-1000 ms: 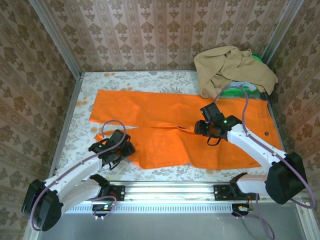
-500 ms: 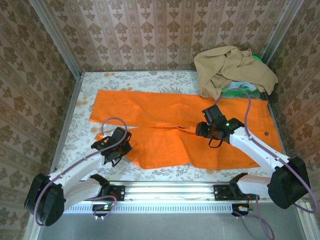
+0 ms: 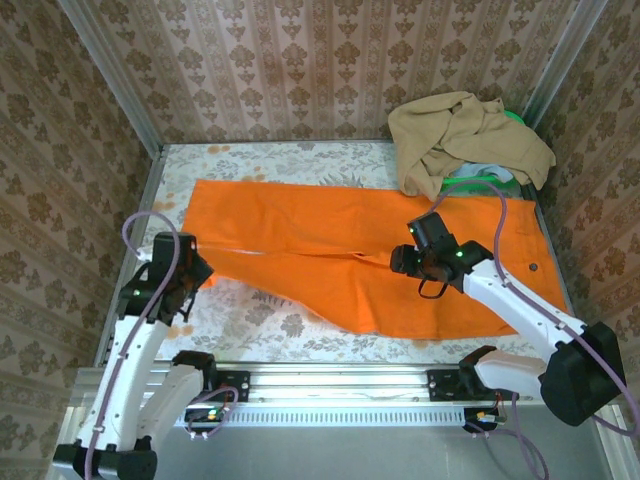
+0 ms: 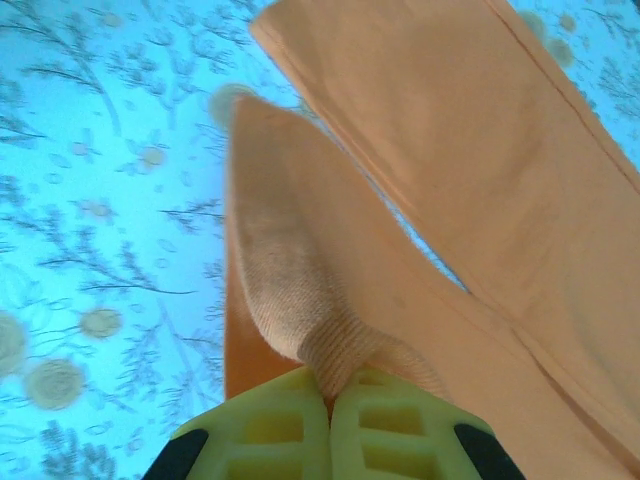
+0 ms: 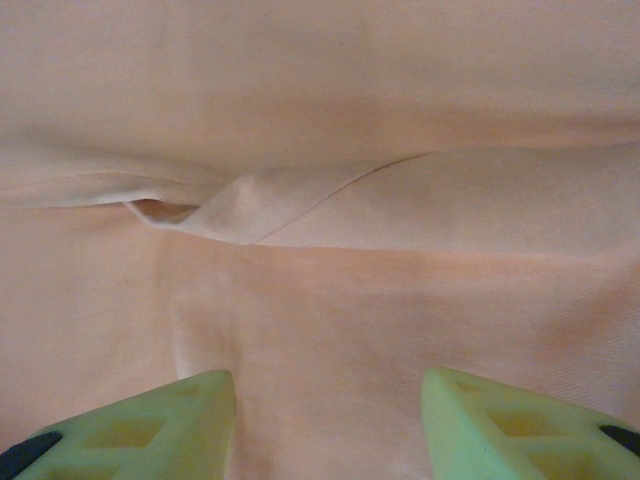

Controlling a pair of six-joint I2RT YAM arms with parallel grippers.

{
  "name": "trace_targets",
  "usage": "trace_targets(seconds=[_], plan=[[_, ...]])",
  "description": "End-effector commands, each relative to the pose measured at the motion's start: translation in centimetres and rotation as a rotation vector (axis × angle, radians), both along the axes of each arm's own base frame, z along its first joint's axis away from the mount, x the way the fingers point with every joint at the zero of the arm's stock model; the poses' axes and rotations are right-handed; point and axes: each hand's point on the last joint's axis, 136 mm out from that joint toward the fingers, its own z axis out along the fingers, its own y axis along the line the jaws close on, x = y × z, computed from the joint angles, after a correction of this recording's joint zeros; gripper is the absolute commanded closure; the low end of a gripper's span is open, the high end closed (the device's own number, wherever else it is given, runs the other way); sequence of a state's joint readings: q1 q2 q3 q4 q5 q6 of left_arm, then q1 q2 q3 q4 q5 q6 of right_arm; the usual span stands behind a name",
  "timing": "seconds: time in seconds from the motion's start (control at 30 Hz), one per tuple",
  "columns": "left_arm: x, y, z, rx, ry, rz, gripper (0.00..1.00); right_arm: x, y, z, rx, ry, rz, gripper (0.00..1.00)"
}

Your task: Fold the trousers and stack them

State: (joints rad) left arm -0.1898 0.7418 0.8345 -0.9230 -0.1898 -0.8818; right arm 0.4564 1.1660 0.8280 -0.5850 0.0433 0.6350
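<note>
Floral-patterned table [image 3: 250, 320], seen from overhead: one pair of orange trousers [image 3: 330, 225] spread across it, one tan garment [image 3: 460, 135] heaped at the far right. Your left wrist camera shows the left gripper [image 4: 328, 385] pinching a leg end, while the right gripper [image 5: 330, 385] hangs spread over a fabric fold.

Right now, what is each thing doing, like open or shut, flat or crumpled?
trousers: spread out unfolded, one leg end pinched up.
left gripper: shut on the trousers.
right gripper: open, over the trousers.
tan garment: crumpled in the far right corner.
</note>
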Motion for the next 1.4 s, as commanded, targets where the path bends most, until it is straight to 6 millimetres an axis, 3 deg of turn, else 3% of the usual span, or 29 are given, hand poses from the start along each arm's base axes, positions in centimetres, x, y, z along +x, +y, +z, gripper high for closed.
trace_targets(seconds=[0.0, 0.1, 0.27, 0.33, 0.43, 0.5, 0.57, 0.63, 0.77, 0.93, 1.07, 1.2, 1.27, 1.37], plan=[[-3.6, 0.4, -2.9, 0.025, 0.177, -0.044, 1.0, -0.1, 1.5, 0.7, 0.079, -0.021, 0.044, 0.46], [-4.9, 0.6, -3.7, 0.009, 0.194, -0.027, 1.0, -0.6, 2.1, 0.7, 0.11, -0.005, 0.069, 0.46], [-6.6, 1.3, -3.1, 0.023, 0.203, 0.003, 1.0, -0.7, 2.5, 1.2, 0.141, -0.03, 0.088, 0.45], [-6.9, 1.7, -1.9, 0.026, 0.186, 0.03, 0.88, -0.9, 2.6, 1.3, 0.149, -0.032, 0.096, 0.45], [-7.5, 1.9, -0.2, 0.016, 0.152, 0.042, 0.81, -1.1, 2.7, 1.7, 0.157, -0.035, 0.105, 0.45], [-8.5, 2.2, 0.5, 0.017, 0.145, 0.055, 0.56, -1.2, 2.7, 2.1, 0.16, -0.046, 0.11, 0.44], [-9.2, 2.2, 0.9, 0.009, 0.13, 0.053, 0.47, -1.3, 2.5, 2.4, 0.16, -0.061, 0.112, 0.43], [-10.1, 2.2, 1.0, -0.003, 0.126, 0.059, 0.41, -1.4, 2.5, 2.6, 0.159, -0.069, 0.114, 0.43], [-9.8, 1.5, 0.8, -0.039, 0.093, 0.036, 0.44, -1.4, 2.5, 2.0, 0.152, -0.054, 0.12, 0.42], [-4.9, -2.9, -2.9, -0.194, 0.114, -0.062, 0.52, -1.1, 2.0, 1.0, 0.114, -0.034, 0.105, 0.42], [-1.8, -6.8, -4.7, -0.093, 0.101, -0.16, 0.51, -1.4, 0.6, -0.8, 0.054, 0.026, 0.07, 0.42], [0.4, -12.0, -9.9, -0.088, 0.177, -0.215, 0.5, -1.6, -0.3, -1.4, 0.046, 0.039, 0.037, 0.42], [0.5, -11.8, -12.5, -0.057, 0.229, -0.182, 0.53, -1.5, -0.8, -1.1, 0.041, 0.033, 0.016, 0.41], [0.3, -9.7, -13.9, -0.018, 0.252, -0.138, 0.54, -1.7, -2.2, -1.0, 0.016, 0.038, -0.021, 0.41]])
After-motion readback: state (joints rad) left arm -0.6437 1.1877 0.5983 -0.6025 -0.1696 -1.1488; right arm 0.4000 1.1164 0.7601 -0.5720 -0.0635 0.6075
